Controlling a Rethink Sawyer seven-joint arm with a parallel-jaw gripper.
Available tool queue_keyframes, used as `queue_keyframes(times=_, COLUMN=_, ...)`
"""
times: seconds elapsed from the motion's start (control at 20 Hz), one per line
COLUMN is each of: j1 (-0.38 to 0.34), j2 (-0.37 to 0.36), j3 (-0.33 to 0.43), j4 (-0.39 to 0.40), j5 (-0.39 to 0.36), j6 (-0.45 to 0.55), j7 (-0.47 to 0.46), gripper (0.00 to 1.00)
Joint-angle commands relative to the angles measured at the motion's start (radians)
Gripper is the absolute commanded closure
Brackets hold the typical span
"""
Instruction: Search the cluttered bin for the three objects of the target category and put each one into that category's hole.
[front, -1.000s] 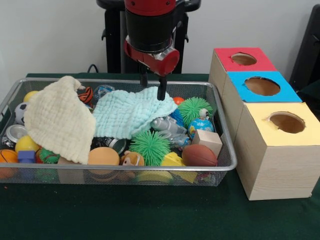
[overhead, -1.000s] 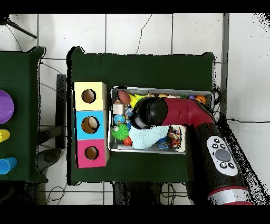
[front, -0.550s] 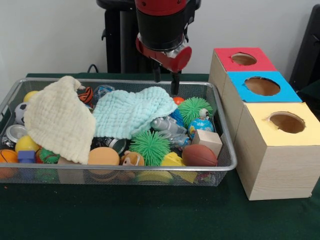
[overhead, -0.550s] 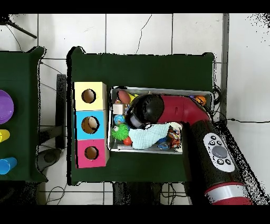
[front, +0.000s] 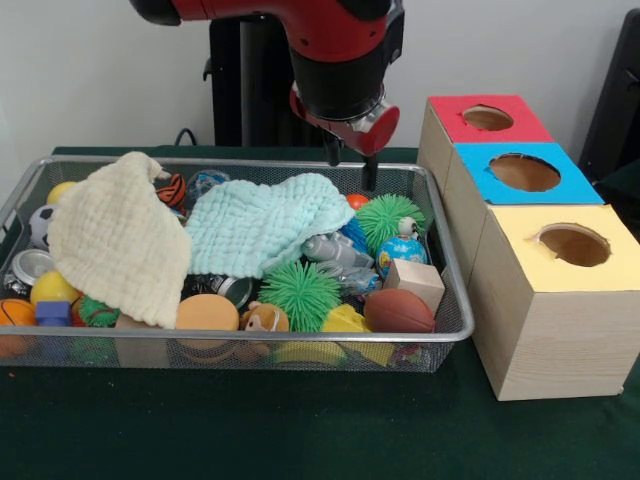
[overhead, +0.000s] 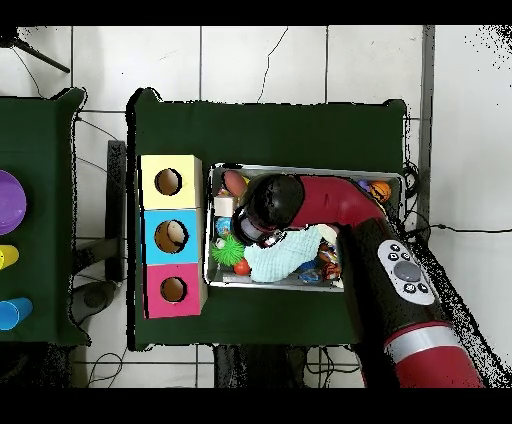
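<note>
Two cloths (front: 180, 232) over toys in wire bin (front: 450, 325); box holes (front: 524, 172) empty; tool (front: 351, 170) released, empty

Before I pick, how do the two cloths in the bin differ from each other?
The cream cloth lies at the left of the front view, humped up high over the toys; the mint cloth lies nearer the middle, spread lower and flatter. The cream cloth drapes down toward the bin's front rim, while the mint cloth sits further back, closer to the gripper. Both are crinkled fabric that hide objects beneath, and neither is held.
</note>
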Motion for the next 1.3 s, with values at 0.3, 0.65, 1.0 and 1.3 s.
queue_keyframes(times=0.3, j1=0.016, j2=-0.085, j3=0.006, j4=0.034, j5=-0.076, j6=-0.058, j7=-0.101, gripper=0.0)
queue_keyframes(times=0.65, j1=0.07, j2=-0.167, j3=-0.064, j4=0.067, j5=-0.108, j6=-0.106, j7=0.017, gripper=0.0)
queue_keyframes(times=1.0, j1=0.139, j2=-0.184, j3=-0.114, j4=0.054, j5=-0.068, j6=-0.072, j7=0.105, gripper=0.0)
queue_keyframes(times=1.3, j1=0.18, j2=-0.147, j3=-0.131, j4=0.042, j5=-0.026, j6=-0.074, j7=0.118, gripper=0.0)
